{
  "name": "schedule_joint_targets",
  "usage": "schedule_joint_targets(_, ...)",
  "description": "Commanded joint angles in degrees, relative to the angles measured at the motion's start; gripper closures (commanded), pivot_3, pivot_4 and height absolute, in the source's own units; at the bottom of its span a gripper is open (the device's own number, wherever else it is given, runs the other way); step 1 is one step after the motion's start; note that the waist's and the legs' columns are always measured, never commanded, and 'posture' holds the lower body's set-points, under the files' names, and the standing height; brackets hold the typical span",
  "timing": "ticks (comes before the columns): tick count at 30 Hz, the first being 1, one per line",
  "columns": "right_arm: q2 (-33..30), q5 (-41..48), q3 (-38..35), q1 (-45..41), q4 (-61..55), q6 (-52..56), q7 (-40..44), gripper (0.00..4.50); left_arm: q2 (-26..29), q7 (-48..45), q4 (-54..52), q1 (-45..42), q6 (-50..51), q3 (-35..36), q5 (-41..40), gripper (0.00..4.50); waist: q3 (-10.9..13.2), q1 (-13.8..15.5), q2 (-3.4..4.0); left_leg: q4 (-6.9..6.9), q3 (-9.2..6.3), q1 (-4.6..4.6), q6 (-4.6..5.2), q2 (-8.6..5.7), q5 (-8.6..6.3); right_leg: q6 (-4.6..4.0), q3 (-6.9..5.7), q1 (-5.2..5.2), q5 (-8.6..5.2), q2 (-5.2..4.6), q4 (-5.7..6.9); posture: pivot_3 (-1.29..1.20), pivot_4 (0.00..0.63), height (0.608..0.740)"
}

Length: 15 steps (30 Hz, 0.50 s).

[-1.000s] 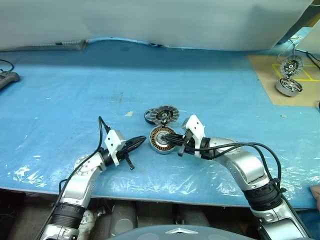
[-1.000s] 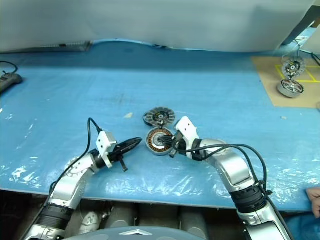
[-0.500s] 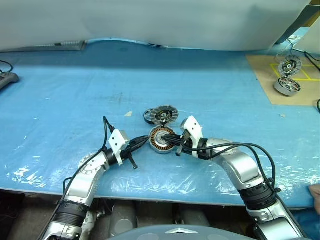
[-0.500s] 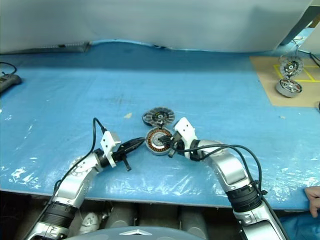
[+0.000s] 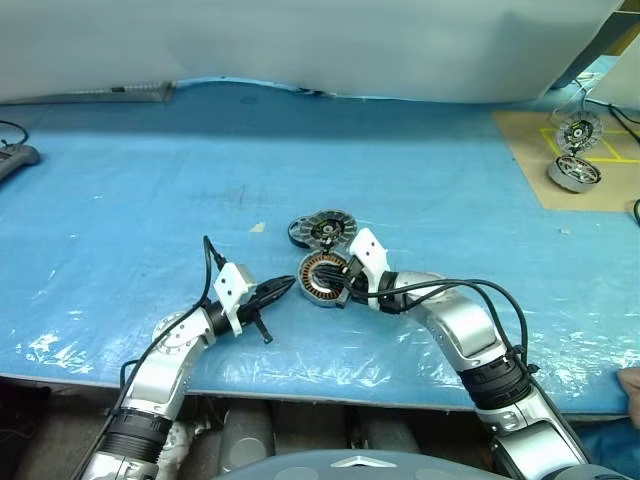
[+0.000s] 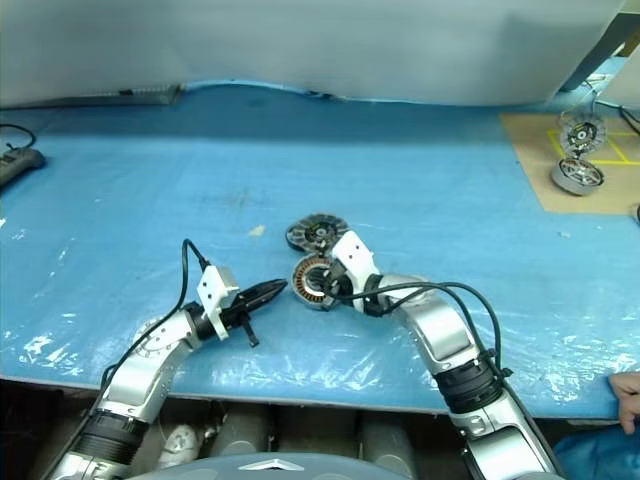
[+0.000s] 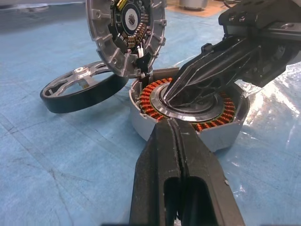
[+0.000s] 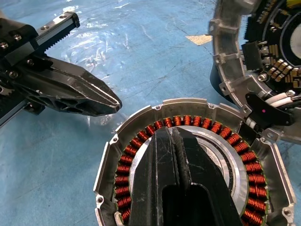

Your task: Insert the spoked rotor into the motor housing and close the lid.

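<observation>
The motor housing (image 5: 311, 276), a silver cup ringed with copper windings (image 8: 155, 126), rests on the blue table. Its lid (image 5: 328, 228) stands open on the hinge behind it, inner face (image 7: 127, 28) showing. Flat on the table beside the lid lies the spoked rotor (image 7: 77, 87), a dark ring with silver spokes. My right gripper (image 5: 330, 284) is shut and empty, its tips (image 8: 171, 133) over the housing's silver centre. My left gripper (image 5: 287, 286) is shut and empty too, level, with its tip (image 7: 172, 123) just outside the housing's rim.
A second motor (image 5: 573, 172) sits on a brown board at the far right. A black device (image 5: 14, 157) lies at the left edge. A small scrap (image 5: 259, 228) lies left of the lid. A person's hand (image 6: 626, 386) shows at the near right.
My right gripper has slid a little to the left, further over the housing. The left gripper has stayed where it was, and the motor parts have not moved.
</observation>
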Motion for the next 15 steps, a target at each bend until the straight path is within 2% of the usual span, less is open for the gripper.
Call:
schedule_joint_targets(1,-0.79,0.25,-2.48,-0.05,-0.68,0.54,-0.74,4.47,0.06,-0.11,-1.85,0.02,-0.54,0.36,-0.76,4.50,0.00,0.06,0.00,0.01,0.00,0.00,0.00,0.00,0.00,0.00,0.00,0.00,0.00,0.00,0.00,0.00,0.150,0.740)
schedule_joint_targets(15,-0.01,3.21,-6.43,0.11,-4.90,3.97,-2.47,4.47,-0.13,-0.71,-1.48,-0.23,-0.46,-0.23,-0.79,4.50,0.00,0.00,0.00,0.19,0.02,-0.05,0.00,0.01,0.00,0.00,0.08,-0.09,0.00,0.01,0.17,0.00,0.150,0.740)
